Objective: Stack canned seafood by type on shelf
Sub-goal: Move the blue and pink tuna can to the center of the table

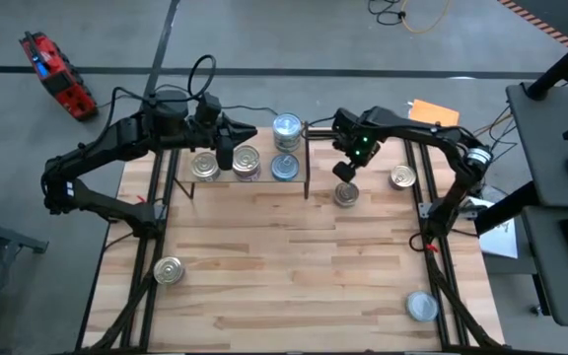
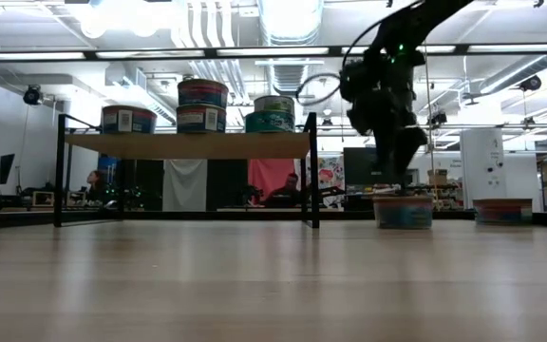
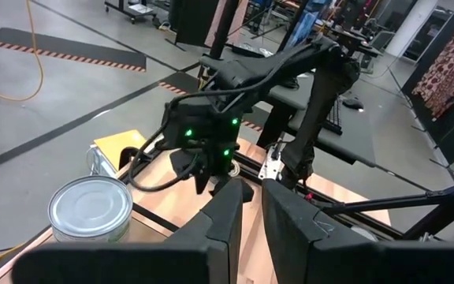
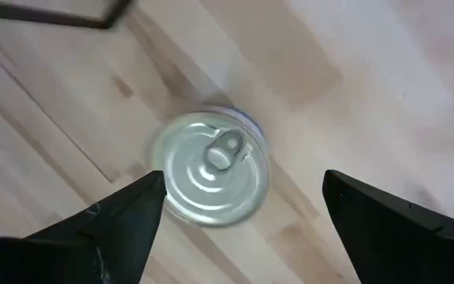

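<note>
Broad butcher-block table (image 1: 294, 266) under everything, with the shelf (image 1: 249, 179) standing along its far edge as the landmark. On the shelf: four tins seen from above, namely a gold-lidded one (image 1: 205, 166) toward the left end, a second gold-lidded one (image 1: 247, 162) just beside it, and two silver-blue ones (image 1: 286, 128) (image 1: 284, 166) near the upright end panel; from table height, two of the tins (image 2: 202, 92) (image 2: 273, 103) sitting stacked on others. Left arm reaching over the shelf's far side, its left gripper (image 1: 227, 150) above the gold tins, fingers (image 3: 225, 214) pressed nearly together and holding nothing. Just past the shelf's right end, right gripper (image 1: 344, 174) hanging directly over a silver-lidded tin (image 4: 211, 167) resting on the table, fingers (image 4: 124, 217) spread wide on either side, clear of the tin. Farther right of the shelf, another tin (image 1: 402, 177) by the table edge. Well away from the shelf, at the near corners: one gold tin (image 1: 169, 270) left, one silver tin (image 1: 422, 306) right.
</note>
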{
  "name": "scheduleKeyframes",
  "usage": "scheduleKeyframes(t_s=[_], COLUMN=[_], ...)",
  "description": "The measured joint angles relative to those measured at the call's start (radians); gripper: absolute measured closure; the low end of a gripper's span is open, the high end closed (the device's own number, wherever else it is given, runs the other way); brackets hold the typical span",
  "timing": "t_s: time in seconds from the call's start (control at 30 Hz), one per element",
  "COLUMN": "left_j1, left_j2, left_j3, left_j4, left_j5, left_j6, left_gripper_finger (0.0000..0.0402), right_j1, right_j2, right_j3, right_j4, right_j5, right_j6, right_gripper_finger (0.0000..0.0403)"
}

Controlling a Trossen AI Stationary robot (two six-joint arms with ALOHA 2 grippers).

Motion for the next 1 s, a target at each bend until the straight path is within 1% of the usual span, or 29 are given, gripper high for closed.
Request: scheduleKeyframes(t_s=[0.3, 0.33, 0.4, 0.47, 0.5, 0.57, 0.63, 0.73, 0.77, 0.8, 0.87, 1.0], left_j1=[0.000, 0.000, 0.000, -0.007, -0.012, -0.023, -0.034, -0.050, -0.054, -0.057, -0.062, -0.069], left_j2=[0.000, 0.000, 0.000, 0.000, 0.000, 0.000, 0.000, 0.001, 0.001, 0.001, 0.001, 0.001], left_j3=[0.000, 0.000, 0.000, 0.000, 0.000, 0.000, 0.000, 0.000, 0.000, 0.000, 0.000, 0.000], left_j4=[0.000, 0.000, 0.000, 0.000, 0.000, 0.000, 0.000, 0.000, 0.000, 0.000, 0.001, 0.006], left_j5=[0.000, 0.000, 0.000, 0.000, 0.000, 0.000, -0.001, -0.012, -0.023, -0.035, -0.054, -0.081], left_j6=[0.002, 0.002, 0.002, 0.002, 0.002, 0.006, 0.006, 0.010, 0.016, 0.019, 0.026, 0.033], left_gripper_finger=[0.0365, 0.0365, 0.0365, 0.0365, 0.0365, 0.0365, 0.0365, 0.0365, 0.0365, 0.0365, 0.0365, 0.0365], right_j1=[0.019, 0.024, 0.044, 0.082, 0.108, 0.160, 0.213, 0.285, 0.304, 0.320, 0.338, 0.340], right_j2=[0.007, 0.006, -0.010, -0.049, -0.074, -0.135, -0.189, -0.258, -0.276, -0.290, -0.301, -0.291], right_j3=[-0.027, -0.032, -0.055, -0.108, -0.140, -0.218, -0.293, -0.385, -0.411, -0.435, -0.480, -0.548], right_j4=[-0.005, -0.005, 0.001, 0.056, 0.109, 0.211, 0.274, 0.339, 0.357, 0.377, 0.419, 0.513], right_j5=[-0.021, -0.030, -0.081, -0.149, -0.163, -0.160, -0.095, 0.075, 0.114, 0.151, 0.199, 0.218], right_j6=[0.010, 0.011, 0.032, 0.061, 0.096, 0.167, 0.252, 0.355, 0.376, 0.394, 0.442, 0.492], right_gripper_finger=[0.0062, 0.0065, 0.0076, 0.0102, 0.0120, 0.0166, 0.0222, 0.0321, 0.0357, 0.0374, 0.0382, 0.0392])
